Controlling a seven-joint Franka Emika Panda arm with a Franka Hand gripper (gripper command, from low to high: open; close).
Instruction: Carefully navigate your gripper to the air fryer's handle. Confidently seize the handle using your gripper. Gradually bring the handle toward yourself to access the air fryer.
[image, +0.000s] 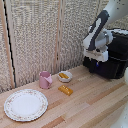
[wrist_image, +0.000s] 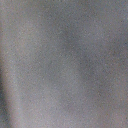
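In the exterior view the black boxy air fryer (image: 116, 60) stands at the back right of the wooden table. My white gripper (image: 94, 62) hangs from the white-and-black arm, pressed close against the fryer's front drawer on its left side. The handle is hidden behind the gripper body, so I cannot tell whether the fingers are around it or whether they are open or shut. The wrist view is a uniform grey blur and shows nothing I can name.
A pink mug (image: 45, 79), a small white bowl (image: 64, 76) holding something orange, an orange block (image: 65, 90) and a patterned plate (image: 25, 104) sit on the table (image: 95, 107) to the exterior view's left of the fryer. A woven screen stands behind.
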